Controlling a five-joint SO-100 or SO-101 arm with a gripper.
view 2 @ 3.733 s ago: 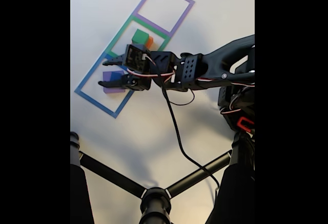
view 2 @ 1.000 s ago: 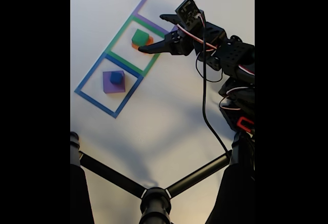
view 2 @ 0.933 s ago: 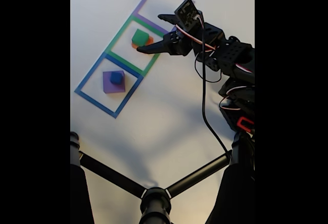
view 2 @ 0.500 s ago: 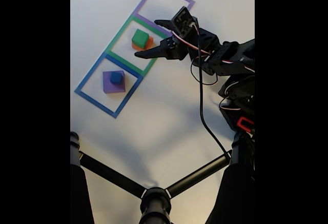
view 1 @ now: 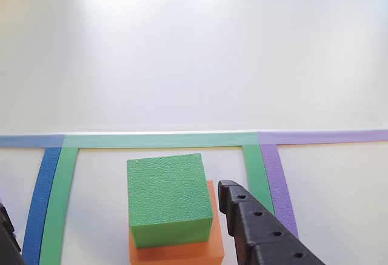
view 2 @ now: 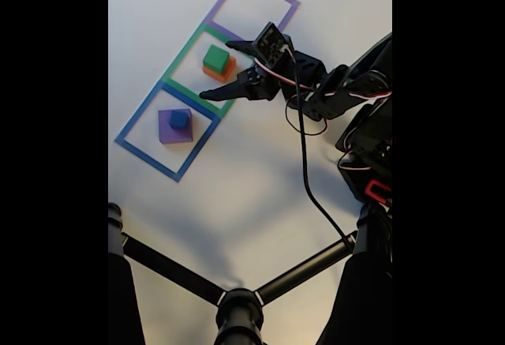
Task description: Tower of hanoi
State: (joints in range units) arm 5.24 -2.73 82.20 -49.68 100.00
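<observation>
Two stacks sit ahead of our gripper (view 2: 215, 67): the green cube (view 2: 215, 58) on the orange block (view 2: 225, 69) lies between our spread fingers, inside the green tape square (view 1: 151, 140), while the blue cube (view 2: 180, 119) rests on the purple slab (view 2: 167, 130) off to one side, in the blue tape square (view 2: 136, 118). We hold the jaws wide, judging, to straddle the green cube.
</observation>
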